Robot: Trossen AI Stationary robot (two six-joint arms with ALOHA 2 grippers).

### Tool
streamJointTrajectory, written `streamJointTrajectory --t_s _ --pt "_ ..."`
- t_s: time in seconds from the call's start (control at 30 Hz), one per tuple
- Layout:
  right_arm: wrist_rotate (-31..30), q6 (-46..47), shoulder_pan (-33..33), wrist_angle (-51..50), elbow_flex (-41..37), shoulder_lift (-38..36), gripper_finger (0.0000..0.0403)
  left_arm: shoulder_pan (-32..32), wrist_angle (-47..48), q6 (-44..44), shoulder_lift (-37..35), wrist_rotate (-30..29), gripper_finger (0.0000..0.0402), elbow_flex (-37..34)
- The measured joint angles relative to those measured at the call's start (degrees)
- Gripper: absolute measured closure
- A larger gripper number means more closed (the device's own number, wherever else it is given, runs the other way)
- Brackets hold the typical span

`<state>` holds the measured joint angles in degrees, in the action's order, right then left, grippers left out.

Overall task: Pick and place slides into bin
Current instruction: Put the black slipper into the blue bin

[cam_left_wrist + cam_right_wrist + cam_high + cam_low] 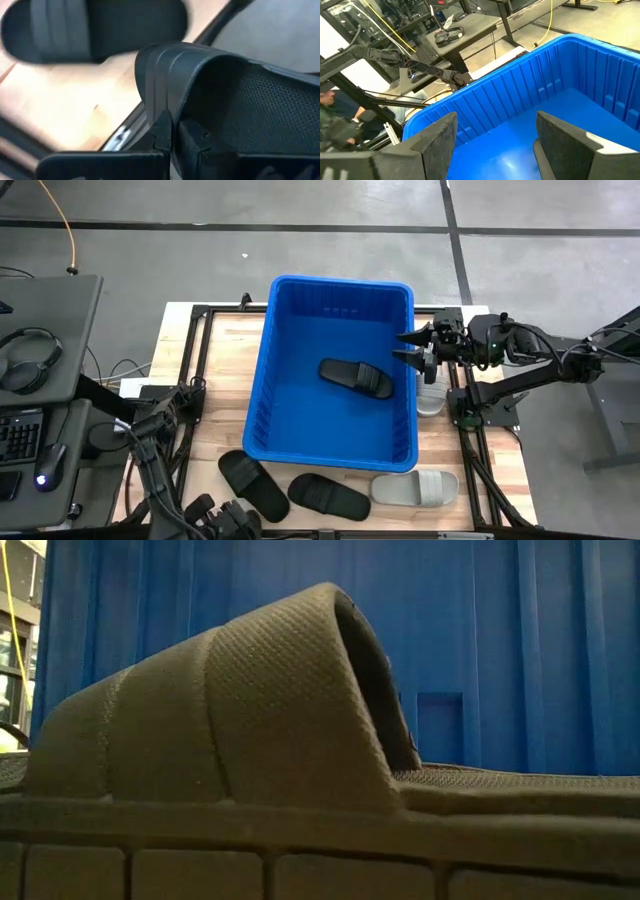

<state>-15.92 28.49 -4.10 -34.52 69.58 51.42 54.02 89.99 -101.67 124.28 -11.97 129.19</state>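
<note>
While one matte black slide (355, 376) already lies inside the blue bin (262, 370), angled on the floor near its middle with bare blue floor all round it, the rest sit outside on the wooden table (225, 345). Along the bin's near wall lie two more black slides, one (253, 484) toward the left and one (329, 496) beside it, and a light grey slide (416, 487) lies just past them by the bin's near right corner. A second pale slide (431, 398) shows only as a sliver between the bin's right wall and the table's black frame. The left gripper (212, 517) is raised above the table's near edge, close to the left black slide; in its wrist view its fingers (162, 137) are pinched together on the ribbed strap edge of a black slide (240, 95), whose textured footbed shows beside it. The low view is filled by a black slide's strap (220, 720) arching over a dimpled footbed, with the bin's ribbed blue wall right behind it. The right gripper (415, 347) hovers over the bin's right rim near the far corner, fingers (565, 140) spread wide and holding nothing, the open tub below it.
</note>
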Motion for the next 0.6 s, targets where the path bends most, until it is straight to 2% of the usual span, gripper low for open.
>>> streamJointTrajectory --t_s 0.17,0.43,0.6 --pt "0.79 0.15 0.00 1.48 0.00 0.00 0.0142 -0.07 -0.11 2.91 -0.06 -5.95 0.0400 5.86" --pt "2.30 0.21 0.00 3.95 0.00 -0.02 0.0142 -0.39 0.10 4.30 -5.73 -11.74 0.0401 5.35" --pt "2.69 0.83 0.00 3.93 0.00 -0.02 0.0142 -0.41 -0.05 6.65 -9.89 -18.45 0.0401 5.77"
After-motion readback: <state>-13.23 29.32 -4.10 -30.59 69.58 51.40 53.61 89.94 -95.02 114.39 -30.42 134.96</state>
